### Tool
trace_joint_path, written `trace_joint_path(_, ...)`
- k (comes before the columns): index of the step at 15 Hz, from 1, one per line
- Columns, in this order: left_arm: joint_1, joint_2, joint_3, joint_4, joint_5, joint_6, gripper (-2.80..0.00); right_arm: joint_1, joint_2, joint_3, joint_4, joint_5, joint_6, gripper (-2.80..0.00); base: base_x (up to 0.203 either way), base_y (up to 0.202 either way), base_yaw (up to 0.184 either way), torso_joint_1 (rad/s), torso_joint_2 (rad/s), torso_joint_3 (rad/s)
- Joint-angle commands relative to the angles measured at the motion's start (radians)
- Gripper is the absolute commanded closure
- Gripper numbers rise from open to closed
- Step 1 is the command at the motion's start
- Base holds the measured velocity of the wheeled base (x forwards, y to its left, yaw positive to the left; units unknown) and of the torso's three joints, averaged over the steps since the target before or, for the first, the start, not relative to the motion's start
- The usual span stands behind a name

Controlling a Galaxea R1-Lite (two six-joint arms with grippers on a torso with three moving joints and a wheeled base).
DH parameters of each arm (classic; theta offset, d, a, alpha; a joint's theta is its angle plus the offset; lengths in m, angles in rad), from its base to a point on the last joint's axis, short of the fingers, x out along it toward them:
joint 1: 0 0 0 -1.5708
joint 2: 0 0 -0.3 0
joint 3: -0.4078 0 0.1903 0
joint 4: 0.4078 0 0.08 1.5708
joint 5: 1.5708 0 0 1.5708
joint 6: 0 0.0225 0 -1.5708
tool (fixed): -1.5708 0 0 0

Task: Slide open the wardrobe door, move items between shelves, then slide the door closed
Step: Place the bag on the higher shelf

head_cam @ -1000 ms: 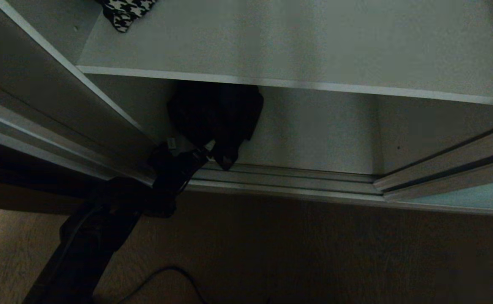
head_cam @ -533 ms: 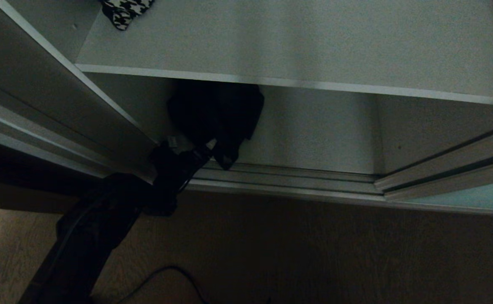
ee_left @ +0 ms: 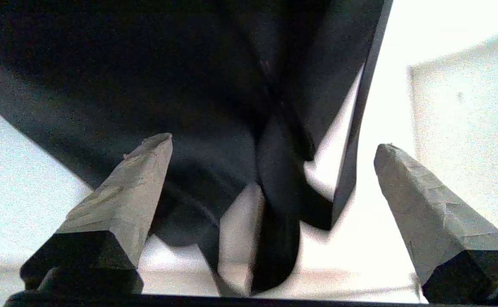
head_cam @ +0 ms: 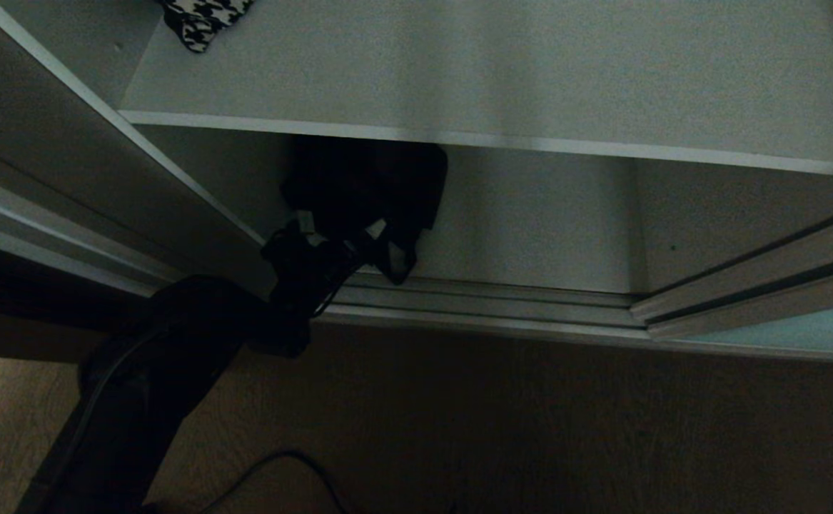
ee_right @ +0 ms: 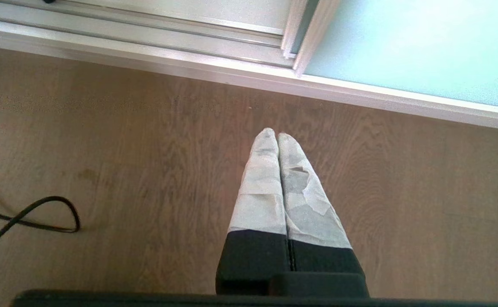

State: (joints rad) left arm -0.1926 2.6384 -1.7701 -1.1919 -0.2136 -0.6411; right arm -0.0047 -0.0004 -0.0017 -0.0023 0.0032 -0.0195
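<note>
The sliding wardrobe door [head_cam: 780, 332] stands slid aside at the right, so the moving step is in hand. The black bundle [head_cam: 366, 196] lies on the lower shelf [head_cam: 530, 235], under the upper shelf [head_cam: 459, 71]. The left gripper [head_cam: 341, 232] reaches in, its fingers [ee_left: 129, 187] spread wide astride the fabric, gripping nothing; next, they likely need to close on it. Only the right wrist view shows the right gripper [ee_right: 278, 136], pressed shut over the floor [ee_right: 146, 170], empty.

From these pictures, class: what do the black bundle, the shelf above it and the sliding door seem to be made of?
Black bundle: soft matte fabric, judging by its limp folds and hanging strap.
Shelf: probably laminated board, flat matte grey-white with a pale edge.
Sliding door: apparently frosted pale teal glass in a silver metal frame.
</note>
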Motion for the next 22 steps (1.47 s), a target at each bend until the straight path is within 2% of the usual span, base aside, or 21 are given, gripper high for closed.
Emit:
trace_joint_path(1,0.003,0.021,-0.045,-0.007,0.002,-0.005,-2.80,0.000,-0.001,0.000,-0.001,0.000,0.000,0.00,0.000,0.000,0.000,0.000,0.00,0.000)
trace_joint_path(5,0.008,0.094,-0.155,0.013,0.003,-0.010,-2.80,0.000,0.000,0.000,-0.001,0.000,0.000,0.00,0.000,0.000,0.000,0.000,0.00,0.000)
trace_joint_path(9,0.018,0.127,-0.163,0.016,-0.004,0.002,-2.80,0.000,0.000,0.000,-0.001,0.000,0.000,0.00,0.000,0.000,0.000,0.000,0.00,0.000)
trace_joint_path(12,0.019,0.155,-0.167,0.006,-0.006,0.060,-2.80,0.000,-0.001,0.000,-0.001,0.000,0.000,0.00,0.000,0.000,0.000,0.000,0.00,0.000)
trace_joint_path(18,0.028,0.178,-0.173,0.006,-0.017,0.069,-2.80,0.000,-0.001,0.000,-0.001,0.000,0.000,0.00,0.000,0.000,0.000,0.000,0.00,0.000)
trace_joint_path(19,0.029,0.186,-0.173,0.006,-0.026,0.076,0.00,0.000,0.000,0.000,-0.001,0.000,0.000,0.00,0.000,0.000,0.000,0.000,0.00,0.000)
trace_joint_path(22,0.039,0.181,-0.173,0.005,-0.061,0.081,0.00,0.000,0.000,0.000,-0.001,0.000,0.000,0.00,0.000,0.000,0.000,0.000,0.00,0.000)
